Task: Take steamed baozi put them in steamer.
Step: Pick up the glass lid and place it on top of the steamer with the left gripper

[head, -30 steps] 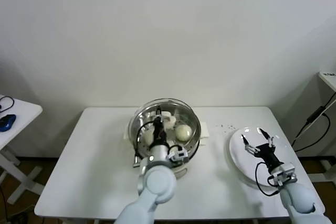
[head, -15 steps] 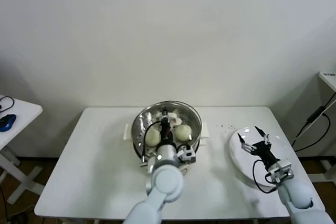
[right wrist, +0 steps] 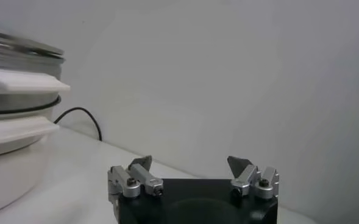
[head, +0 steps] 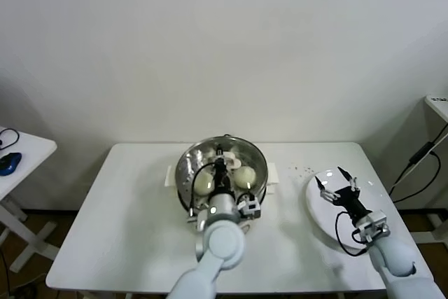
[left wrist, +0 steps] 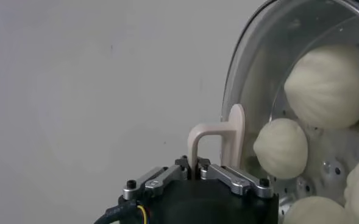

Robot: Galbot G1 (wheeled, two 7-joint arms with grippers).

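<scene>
Nearest me, my left arm reaches forward over the white desk [head: 126,229] to the steamer [head: 187,166]. My left hand [head: 222,168] sits above the steamer's middle, pinched onto the glass lid [left wrist: 252,73] by its cream handle [left wrist: 219,137]. In the left wrist view the lid stands tilted on edge and the handle rises from between my shut fingers [left wrist: 231,178].

My right hand [head: 337,184] hovers over the flat white plate [head: 313,208] at the right side of the desk. Its fingers [right wrist: 141,165] are spread wide and hold nothing.

The steamer stands at the middle of the desk toward the back edge. It is round, so it has no long axis. Its white side handles [head: 170,174] stick out left and right.

Baozi: two show in the head view inside the steamer, one [head: 203,184] left of my hand and one [head: 244,176] right of it. Through the lid, the left wrist view shows more of them resting on the perforated insert [left wrist: 325,176]. Each bun is round, pleated top up.

I can read no brand, label or writing anywhere. A few dark specks [head: 302,169] lie on the desk between steamer and plate.
</scene>
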